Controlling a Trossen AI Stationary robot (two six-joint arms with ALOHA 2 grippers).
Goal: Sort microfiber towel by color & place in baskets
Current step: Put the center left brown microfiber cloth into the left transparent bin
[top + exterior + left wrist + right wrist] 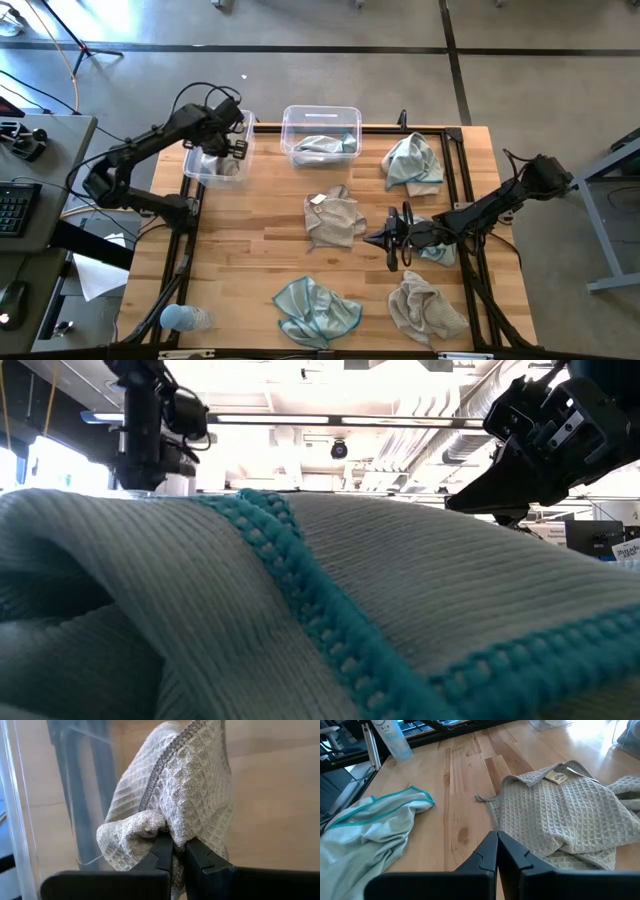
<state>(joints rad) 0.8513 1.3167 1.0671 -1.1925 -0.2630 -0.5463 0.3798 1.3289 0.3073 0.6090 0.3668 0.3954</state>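
Currently a beige-grey waffle-weave microfiber towel (175, 795) hangs bunched from the left pincer (179, 851), whose fingers are clamped shut on its folds, inside the clear plastic rectangular basket (194, 166) at the far left of the light wooden plank surface (250, 260). Just beside it, the second clear rounded-corner basket (345, 115) holds a crumpled pale teal-blue towel (322, 146). Loose on the surface lie five more cloths: a teal-blue one (413, 163) at the far right, a beige-grey one with a small tag (333, 218) in the middle, a teal-edged blue one (315, 309) at the near edge, a rumpled beige-grey one (426, 306) near the right corner, and a teal one under the right arm. The right pincer (380, 239) sits closed and empty, low over bare wood, between the middle beige-grey towel and the teal cloth (437, 251) lying under its arm. A pale blue translucent bottle (182, 318) stands at the near left corner.
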